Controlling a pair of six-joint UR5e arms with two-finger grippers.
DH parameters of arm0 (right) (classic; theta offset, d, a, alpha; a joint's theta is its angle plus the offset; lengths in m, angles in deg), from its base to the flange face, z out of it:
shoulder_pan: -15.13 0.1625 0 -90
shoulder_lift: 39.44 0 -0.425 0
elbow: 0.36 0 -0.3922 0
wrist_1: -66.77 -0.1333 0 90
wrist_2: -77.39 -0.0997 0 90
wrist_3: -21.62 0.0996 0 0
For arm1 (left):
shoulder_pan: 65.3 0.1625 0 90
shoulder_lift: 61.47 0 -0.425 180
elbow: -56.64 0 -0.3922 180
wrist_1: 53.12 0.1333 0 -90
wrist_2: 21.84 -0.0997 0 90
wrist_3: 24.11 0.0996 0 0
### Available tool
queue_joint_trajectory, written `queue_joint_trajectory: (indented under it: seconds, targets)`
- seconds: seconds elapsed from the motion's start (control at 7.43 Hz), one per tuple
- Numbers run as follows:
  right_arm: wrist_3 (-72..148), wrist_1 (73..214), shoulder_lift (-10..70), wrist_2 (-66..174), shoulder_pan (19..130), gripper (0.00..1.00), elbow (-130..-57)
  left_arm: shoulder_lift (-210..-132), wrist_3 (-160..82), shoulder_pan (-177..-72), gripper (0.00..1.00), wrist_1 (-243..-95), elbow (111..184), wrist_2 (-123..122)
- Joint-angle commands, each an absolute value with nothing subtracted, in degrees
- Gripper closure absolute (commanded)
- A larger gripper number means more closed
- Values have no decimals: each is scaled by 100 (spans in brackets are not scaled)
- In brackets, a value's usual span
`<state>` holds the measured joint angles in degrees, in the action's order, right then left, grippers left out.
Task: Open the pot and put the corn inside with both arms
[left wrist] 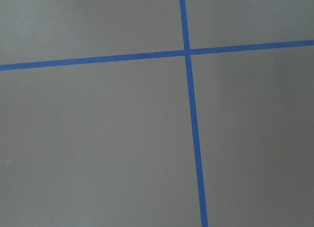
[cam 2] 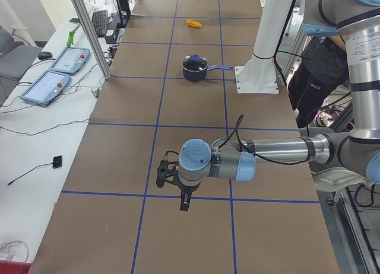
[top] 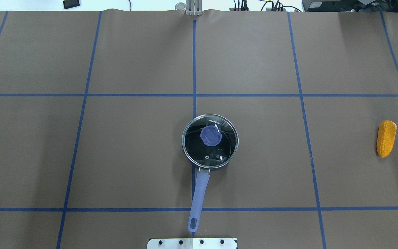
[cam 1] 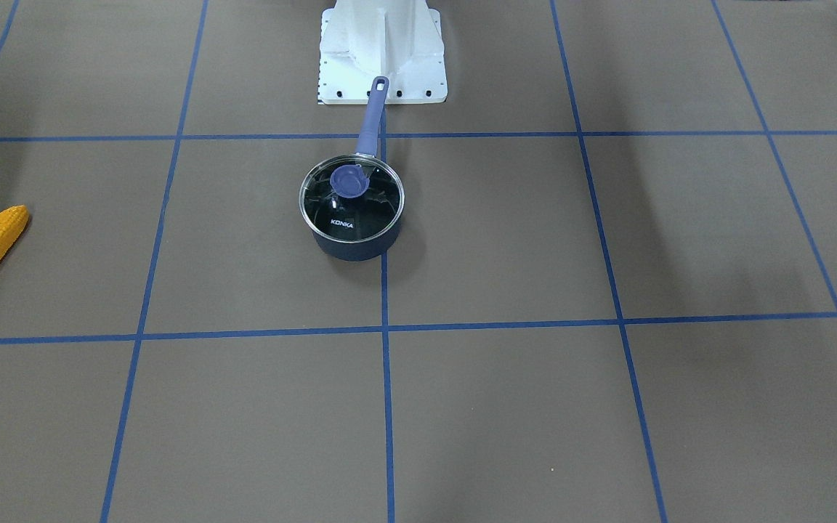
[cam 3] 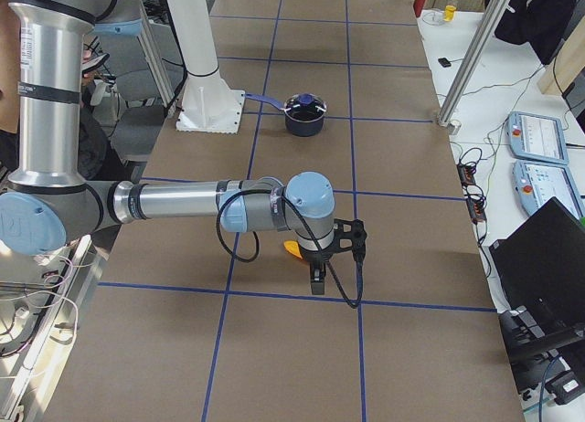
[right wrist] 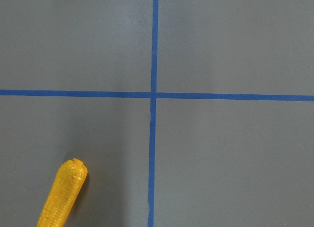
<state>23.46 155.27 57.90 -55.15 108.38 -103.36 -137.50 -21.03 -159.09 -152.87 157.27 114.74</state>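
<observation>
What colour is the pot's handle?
Periwinkle purple; the handle shows best in the overhead view.

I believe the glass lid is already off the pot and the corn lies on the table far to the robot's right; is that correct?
Not quite: the glass lid is on the pot, covering it, as the overhead exterior view shows. The corn does lie on the table far to the robot's right.
</observation>
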Motion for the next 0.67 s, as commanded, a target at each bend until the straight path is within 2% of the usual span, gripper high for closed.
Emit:
queue_joint_trajectory:
  seconds: [0.0,0.27,0.54]
  targets:
    - [2346,15528,5785,-5515,10838,0,-10337,-13750,-2147,-15908,2,-15279,15753,11482]
    - [2294,15197,5837,-5515,10838,0,-10354,-13750,-1912,-15916,2,-15461,15849,11413]
    - [2346,14816,5786,-5541,10820,0,-10354,-13793,-1831,-15916,2,-16520,15929,11412]
